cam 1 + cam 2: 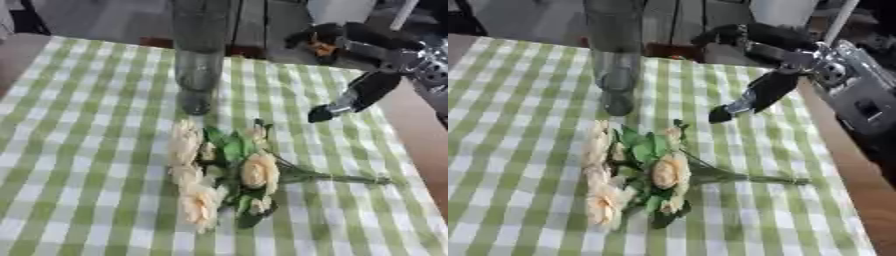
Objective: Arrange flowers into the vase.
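Green-and-white checked cloth (79,150) is covering the table. A tall clear glass vase (198,65) is standing upright near its far edge. The cream flowers (223,172) (with green leaves) are lying flat just in front of it, blooms pointing left, stems trailing right. The right hand (754,95) is hanging above the cloth, fingers relaxed, holding nothing.

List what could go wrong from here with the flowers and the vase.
1. The vase is tall and narrow, standing just beyond the flowers; a sideways knock from the right hand might tip it.
2. The bunch lies flat, blooms spread and stems pointing right, so it may snag at the narrow mouth.
3. The thin stems may slip from the fingers.
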You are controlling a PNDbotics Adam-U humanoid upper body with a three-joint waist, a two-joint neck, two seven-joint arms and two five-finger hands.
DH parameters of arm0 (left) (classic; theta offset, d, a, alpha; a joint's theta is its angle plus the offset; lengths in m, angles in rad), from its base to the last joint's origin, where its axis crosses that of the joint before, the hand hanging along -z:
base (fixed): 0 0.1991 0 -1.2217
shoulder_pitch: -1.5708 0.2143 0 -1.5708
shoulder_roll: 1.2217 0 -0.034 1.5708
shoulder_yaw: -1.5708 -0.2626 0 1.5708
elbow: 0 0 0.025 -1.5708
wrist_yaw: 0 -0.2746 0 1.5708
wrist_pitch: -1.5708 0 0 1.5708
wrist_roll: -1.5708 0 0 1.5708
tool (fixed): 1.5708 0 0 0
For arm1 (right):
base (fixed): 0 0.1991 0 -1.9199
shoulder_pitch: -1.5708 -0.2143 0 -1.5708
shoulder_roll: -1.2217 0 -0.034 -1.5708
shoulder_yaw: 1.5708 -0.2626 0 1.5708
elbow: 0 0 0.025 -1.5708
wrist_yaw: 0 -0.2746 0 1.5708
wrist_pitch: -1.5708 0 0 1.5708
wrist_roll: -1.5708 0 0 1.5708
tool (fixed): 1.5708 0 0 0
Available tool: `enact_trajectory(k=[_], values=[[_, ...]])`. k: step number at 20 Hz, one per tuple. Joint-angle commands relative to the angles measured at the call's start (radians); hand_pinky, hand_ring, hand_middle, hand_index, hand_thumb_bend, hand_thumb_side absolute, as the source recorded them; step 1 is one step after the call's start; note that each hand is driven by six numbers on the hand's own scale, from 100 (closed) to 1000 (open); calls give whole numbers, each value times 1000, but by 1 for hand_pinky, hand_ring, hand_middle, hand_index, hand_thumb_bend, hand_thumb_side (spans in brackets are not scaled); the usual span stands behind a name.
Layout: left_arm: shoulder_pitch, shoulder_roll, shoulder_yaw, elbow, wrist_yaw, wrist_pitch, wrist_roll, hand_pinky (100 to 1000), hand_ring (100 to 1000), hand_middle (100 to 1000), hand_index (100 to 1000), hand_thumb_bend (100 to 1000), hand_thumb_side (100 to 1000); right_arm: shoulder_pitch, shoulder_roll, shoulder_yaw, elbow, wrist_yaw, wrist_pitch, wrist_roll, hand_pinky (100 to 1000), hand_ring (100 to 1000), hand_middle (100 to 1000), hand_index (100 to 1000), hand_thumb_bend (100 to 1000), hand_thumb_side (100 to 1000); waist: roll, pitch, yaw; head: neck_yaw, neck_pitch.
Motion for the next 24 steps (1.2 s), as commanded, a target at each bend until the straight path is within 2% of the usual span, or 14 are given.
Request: enact_trajectory(k=[1, 3, 10, 18, 24], values=[[-15, 21, -3, -14, 4, -1, -3, 553, 848, 920, 946, 100, 851, 3, -30, -3, -31, 6, 12, 14, 870, 920, 835, 982, 753, 653, 4, -14, -4, 7, -8], [-16, 21, -4, -14, 4, -1, -3, 554, 848, 920, 946, 100, 851, 18, -25, -2, -39, 6, 17, 14, 839, 900, 820, 972, 744, 651, 3, -14, -6, 10, -10], [-16, 21, -3, -14, 5, 0, -4, 554, 848, 921, 947, 100, 851, 87, 0, 9, -45, 14, 21, 29, 823, 885, 795, 931, 726, 634, 3, -15, -8, 15, -13], [-15, 18, -3, -14, 6, 1, -3, 553, 849, 921, 947, 100, 854, 156, 61, 9, -51, 97, 22, -46, 811, 867, 738, 894, 715, 656, -1, -12, -15, 18, -13], [-15, 16, -3, -14, 7, 2, -3, 553, 849, 922, 947, 100, 854, 187, 105, 22, -41, 174, 8, -99, 750, 810, 694, 857, 708, 633, -1, -11, -13, 16, -16]])
